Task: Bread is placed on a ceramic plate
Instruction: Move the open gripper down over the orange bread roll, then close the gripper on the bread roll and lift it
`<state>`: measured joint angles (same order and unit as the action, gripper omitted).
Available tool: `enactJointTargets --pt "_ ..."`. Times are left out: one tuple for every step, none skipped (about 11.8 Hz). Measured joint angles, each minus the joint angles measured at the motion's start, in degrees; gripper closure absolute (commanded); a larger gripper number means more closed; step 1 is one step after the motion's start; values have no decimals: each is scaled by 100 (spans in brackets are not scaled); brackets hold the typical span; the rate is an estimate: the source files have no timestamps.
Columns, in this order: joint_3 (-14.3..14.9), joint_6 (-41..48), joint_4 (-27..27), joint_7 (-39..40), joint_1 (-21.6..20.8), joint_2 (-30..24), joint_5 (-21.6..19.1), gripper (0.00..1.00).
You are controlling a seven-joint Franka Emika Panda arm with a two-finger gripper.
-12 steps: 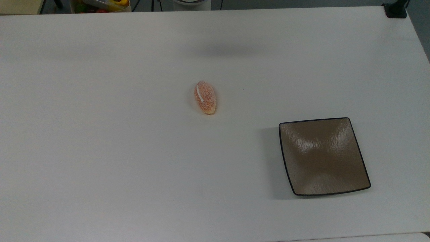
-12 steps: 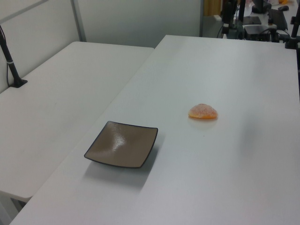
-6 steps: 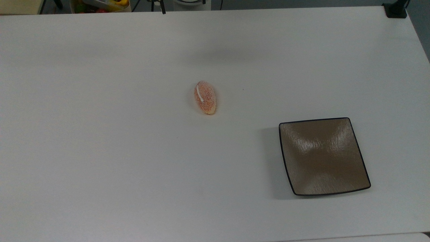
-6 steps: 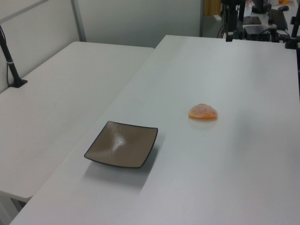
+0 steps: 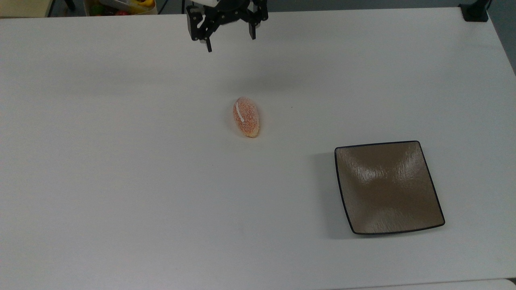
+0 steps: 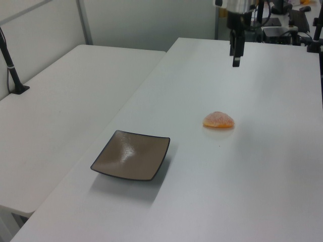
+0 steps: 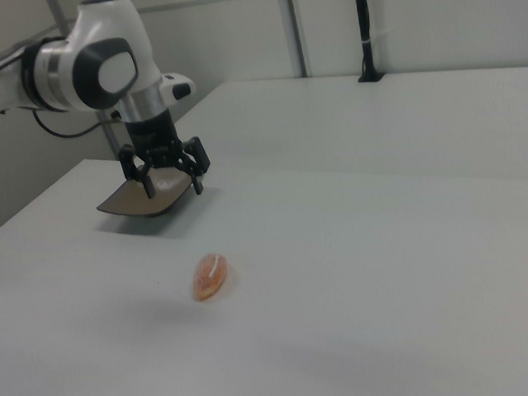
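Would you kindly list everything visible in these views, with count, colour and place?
bread: one, orange-pink with a short white line, lying on the table near the middle of the top view, apart from the plate.
ceramic plate: one, brown with a black rim, empty, toward the top view's lower right.
table: one, white, carrying the bread and plate.
second table: one, white, alongside at the left view's left.
black post: one, standing on the second table.
arm: one, white and grey, at the right view's left.
pincer: one, black, open, hanging above the table near the top view's upper edge, away from the bread.
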<state>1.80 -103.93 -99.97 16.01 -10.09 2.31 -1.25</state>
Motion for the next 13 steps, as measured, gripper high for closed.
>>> enactJointTargets --pt "-38 -112 -9 -13 -1 152 0 0" --pt "-79 -238 -13 -81 -15 308 0 0" --pt "-98 -366 -18 -164 -50 469 1 0" --pt "-102 -485 -30 -206 -77 621 1 0" --pt "-107 -652 -83 -216 -82 777 1 0" --pt "-110 -888 -182 -216 -100 923 1 0" --pt "-111 -1120 -288 -270 -151 1055 12 0" --pt "-112 -1273 -366 -414 -207 1169 64 0" --pt "-112 -1388 -422 -526 -244 1271 104 0" --pt "-112 -1513 -448 -571 -255 1378 127 0" --pt "-112 -1628 -458 -597 -255 1489 144 0" --pt "-112 -1712 -474 -606 -255 1594 206 0" --pt "-112 -1832 -529 -642 -254 1680 306 0"
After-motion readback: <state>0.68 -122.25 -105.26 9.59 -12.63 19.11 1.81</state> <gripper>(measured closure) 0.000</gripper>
